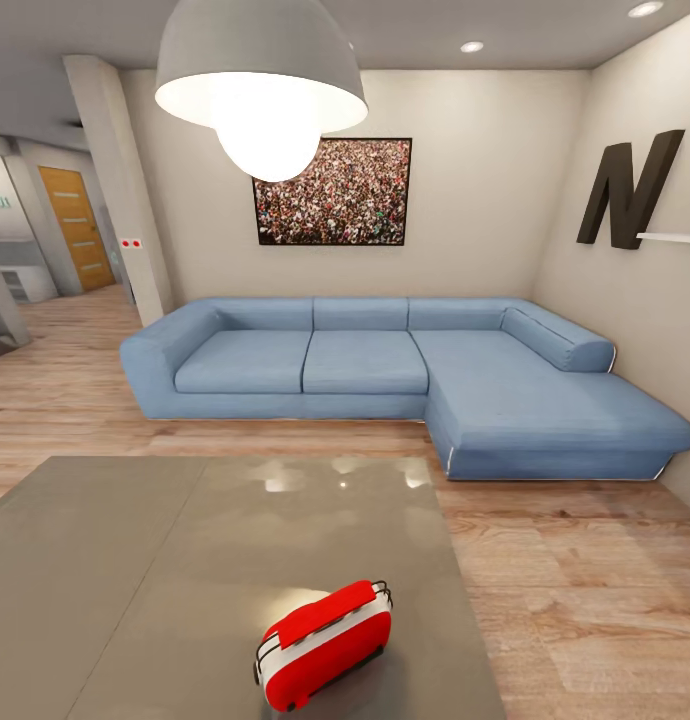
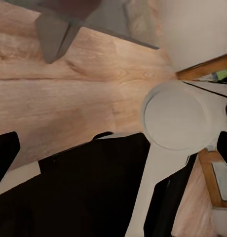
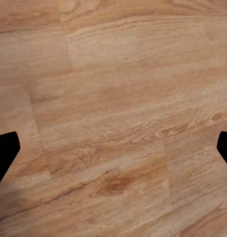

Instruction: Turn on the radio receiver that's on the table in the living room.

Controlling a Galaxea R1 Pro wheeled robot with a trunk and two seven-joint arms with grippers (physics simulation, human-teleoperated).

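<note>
Radio: the small red radio lies on the table, at about 6 o'clock in the head view, tilted so its long side runs toward 2 o'clock, with the wire handle on its upper edge.
Table: the grey glossy table spreads from the radio toward 10 o'clock; the radio sits near its right edge, close to the robot.
Room: blue corner sofa at 12 o'clock beyond the table, crowd photo above it, dome lamp overhead.
Left gripper: its fingertips sit wide apart at the frame edges, spread with nothing between, above wood floor and the robot's own body.
Right gripper: fingertips likewise spread and empty, pointing at bare floor.
Step in hand: closing in, I'd say; neither arm is up at the table.
Doing it well: bring one arm over the table edge, approach the radio slowly, and press its control lightly so it doesn't slide off the nearby edge.
</note>
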